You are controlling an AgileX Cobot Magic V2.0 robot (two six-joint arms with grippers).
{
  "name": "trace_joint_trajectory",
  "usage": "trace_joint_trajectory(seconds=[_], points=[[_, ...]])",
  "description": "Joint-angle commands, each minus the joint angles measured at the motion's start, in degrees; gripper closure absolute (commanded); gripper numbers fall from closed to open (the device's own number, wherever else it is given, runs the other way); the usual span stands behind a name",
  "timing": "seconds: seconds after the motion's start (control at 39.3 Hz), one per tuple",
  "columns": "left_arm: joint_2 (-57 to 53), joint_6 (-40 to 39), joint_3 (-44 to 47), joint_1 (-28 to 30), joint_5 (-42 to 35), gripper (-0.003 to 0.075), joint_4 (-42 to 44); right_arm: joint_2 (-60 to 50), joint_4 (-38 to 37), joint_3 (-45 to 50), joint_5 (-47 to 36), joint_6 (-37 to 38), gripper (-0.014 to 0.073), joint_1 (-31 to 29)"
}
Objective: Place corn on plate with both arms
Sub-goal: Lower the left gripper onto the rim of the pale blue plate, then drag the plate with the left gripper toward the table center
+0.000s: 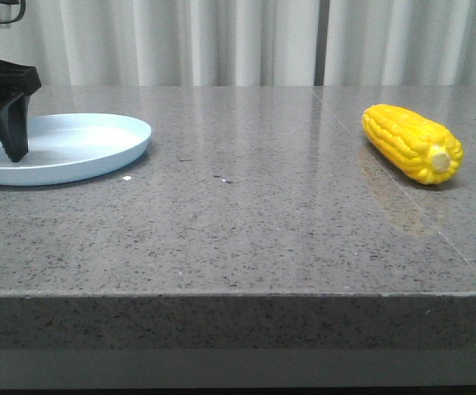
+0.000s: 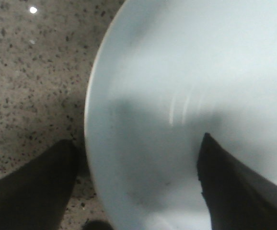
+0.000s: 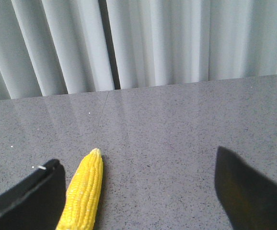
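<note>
yellow corn (image 3: 83,191) on the table

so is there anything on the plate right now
No food. The plate shows bare pale surface; the corn lies far off on the table. Only the left gripper straddles its rim, fingers open. The plate's left part is cut off in the front view.

One corn (image 1: 413,142), one plate (image 1: 98,148) — two hands, left hand (image 1: 11,148), right hand (image 3: 138,191)
</note>
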Motion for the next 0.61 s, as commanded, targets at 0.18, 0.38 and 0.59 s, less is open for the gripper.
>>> trace_joint_trajectory(seconds=[0.18,0.38,0.59], points=[[-2.16,-0.56,-2.07,-0.41,-1.56,0.0718,0.05,0.85,0.10,-2.10,-4.11,-0.51,-0.0058,-0.30],[-2.71,-0.56,-6.53,-0.41,-0.76,0.0741,-2.97,0.85,0.10,-2.10,-4.11,-0.51,-0.0058,-0.30],[-3.81,1.10,-12.51,-1.68,3.02,0.0741,-13.33,0.85,0.10,-2.10,-4.11,-0.51,-0.0058,-0.30]])
